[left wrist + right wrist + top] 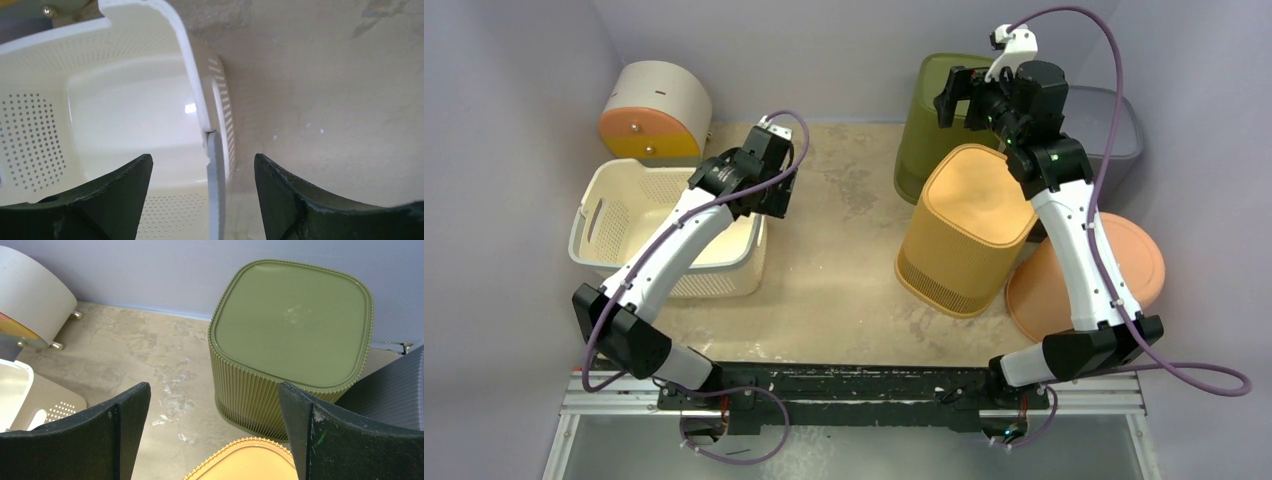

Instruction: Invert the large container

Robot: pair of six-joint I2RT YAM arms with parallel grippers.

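Straddling the smooth rim of the perforated cream basket (186,55), my left claw (202,157) gapes partway, gripping nothing. My right claw (214,386), fully open and empty, hangs above a ribbed olive bin (290,320).

The cream basket (629,200) at nine o'clock has walls dotted with fine holes. At ten o'clock, the drum container (659,100) is off-white with an orange face. The ribbed bin (919,140) at one o'clock is olive green. The mustard bin (969,220) near centre has a perforated lower band. A grey bin (1127,135) shows at two o'clock and a salmon tub (1144,260) at three. The table (844,270) is mottled beige.
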